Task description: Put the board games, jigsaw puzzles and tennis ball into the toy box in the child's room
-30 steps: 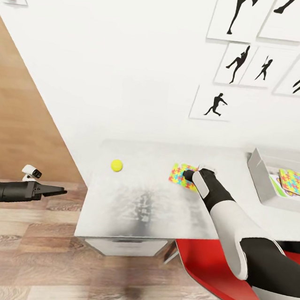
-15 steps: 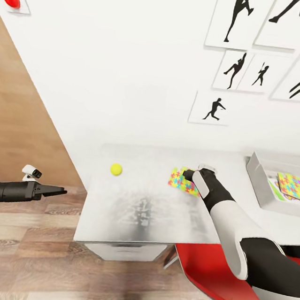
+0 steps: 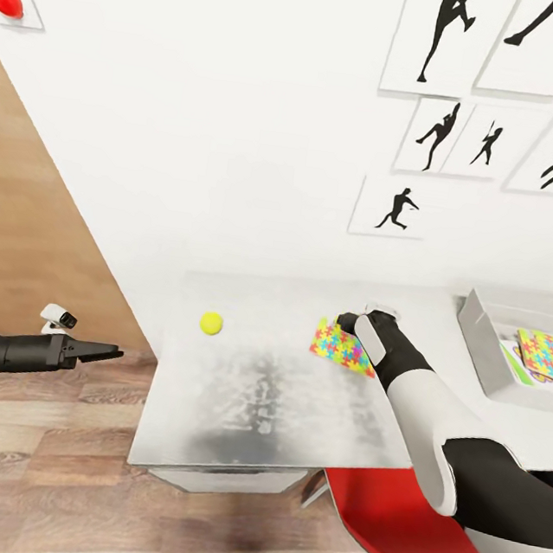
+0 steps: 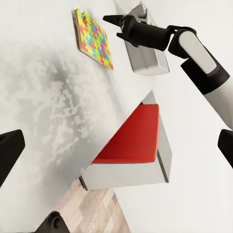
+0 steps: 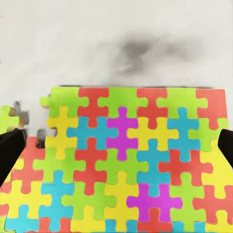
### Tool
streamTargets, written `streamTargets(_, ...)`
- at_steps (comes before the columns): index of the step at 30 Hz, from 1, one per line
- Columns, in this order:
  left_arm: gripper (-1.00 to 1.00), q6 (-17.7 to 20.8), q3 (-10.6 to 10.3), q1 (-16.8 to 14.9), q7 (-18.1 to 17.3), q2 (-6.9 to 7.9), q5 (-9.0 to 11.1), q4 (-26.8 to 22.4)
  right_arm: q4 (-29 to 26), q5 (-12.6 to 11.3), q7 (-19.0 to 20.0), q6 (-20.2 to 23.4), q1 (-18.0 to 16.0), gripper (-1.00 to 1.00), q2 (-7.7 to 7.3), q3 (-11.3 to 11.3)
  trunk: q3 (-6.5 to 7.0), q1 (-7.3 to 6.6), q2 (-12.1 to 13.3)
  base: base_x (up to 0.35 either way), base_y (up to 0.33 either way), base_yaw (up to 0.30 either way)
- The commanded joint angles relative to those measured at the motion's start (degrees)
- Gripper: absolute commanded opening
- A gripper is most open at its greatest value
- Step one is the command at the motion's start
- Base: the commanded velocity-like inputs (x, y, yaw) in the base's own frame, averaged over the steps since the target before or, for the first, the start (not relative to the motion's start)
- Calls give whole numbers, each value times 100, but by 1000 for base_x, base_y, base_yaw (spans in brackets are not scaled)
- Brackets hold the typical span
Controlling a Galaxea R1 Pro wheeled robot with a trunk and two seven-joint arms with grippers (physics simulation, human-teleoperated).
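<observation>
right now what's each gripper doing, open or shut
Left gripper: open, holding nothing, off the table's side.
Right gripper: open, fingers spread over the jigsaw puzzle, not gripping it.

table (image 3: 252,395) bare between tennis ball (image 3: 210,323) and jigsaw puzzle (image 3: 342,346) | toy box (image 3: 476,333) wall right

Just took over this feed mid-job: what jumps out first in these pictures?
The bright jigsaw puzzle on the pale table, with the right gripper at its far edge, open and facing it in the wrist view. To its left lies a yellow tennis ball; at right, the toy box already holds another puzzle. The left gripper hangs beside the table.
</observation>
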Motion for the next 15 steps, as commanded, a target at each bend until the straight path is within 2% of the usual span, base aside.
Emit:
streamTargets(1, 100, 61, -2, -3, -22, 2, -3, -1, -8, -60, -52, 18, -4, 100, -5, 47, -9, 5, -10, 222, 0, 0)
streamTargets(7, 100, 61, -2, -3, -22, 2, -5, -2, -8, -60, -52, 16, -4, 100, -5, 48, -9, 5, -10, 248, 0, 0)
streamTargets(15, 100, 61, -2, -3, -22, 2, -6, -1, -8, -60, -52, 15, -4, 100, -5, 48, -9, 5, -10, 81, 0, 0)
